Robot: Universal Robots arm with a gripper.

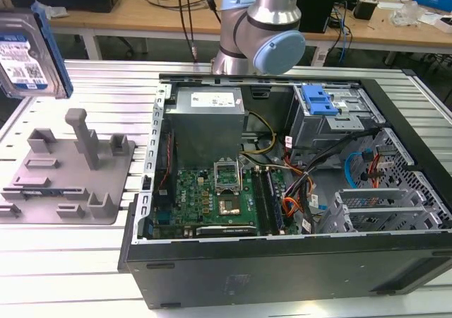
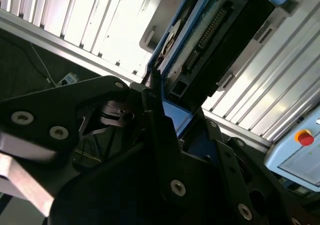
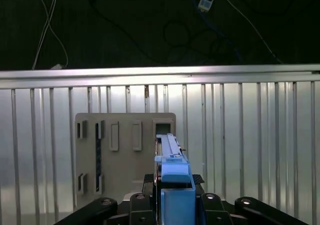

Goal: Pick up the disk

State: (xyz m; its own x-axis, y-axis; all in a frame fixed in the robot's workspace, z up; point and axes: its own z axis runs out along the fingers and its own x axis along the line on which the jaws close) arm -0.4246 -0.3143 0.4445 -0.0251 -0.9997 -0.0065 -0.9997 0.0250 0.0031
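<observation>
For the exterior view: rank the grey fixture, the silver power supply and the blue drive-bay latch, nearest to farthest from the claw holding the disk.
The claw grips the disk, raised at the exterior view's far left.
1. grey fixture: on the table under the disk, left.
2. power supply: inside the case, middle.
3. blue latch: on the drive bay, further right.

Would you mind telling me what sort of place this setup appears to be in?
Probably a robotics or electronics lab. An opened computer case lies on a slotted aluminium table beside a grey fixture, with cluttered workbenches behind. The gripper holds the disk aloft.
</observation>
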